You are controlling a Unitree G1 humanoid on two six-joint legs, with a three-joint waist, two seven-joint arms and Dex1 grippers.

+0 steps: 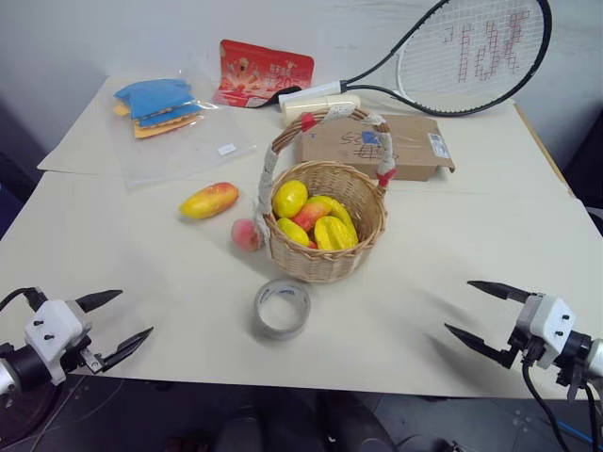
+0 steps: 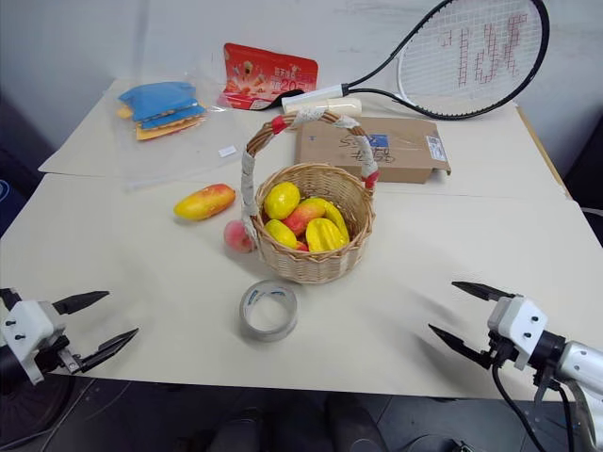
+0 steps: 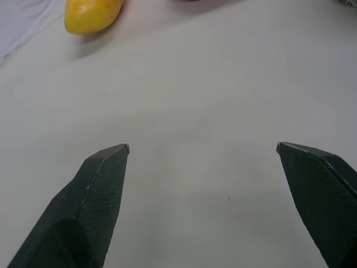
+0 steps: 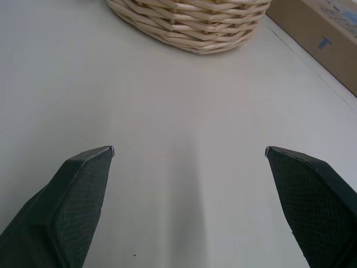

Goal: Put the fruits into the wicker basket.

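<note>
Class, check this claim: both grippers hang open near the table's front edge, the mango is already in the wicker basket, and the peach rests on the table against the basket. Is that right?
Not quite. In the left eye view the mango lies on the table, apart from the wicker basket on its left. The rest holds: left gripper and right gripper are open, and the peach rests against the basket.

Both arms sit low at the sides, left gripper [image 1: 121, 320] and right gripper [image 1: 474, 309] with fingers spread wide, empty.
</note>
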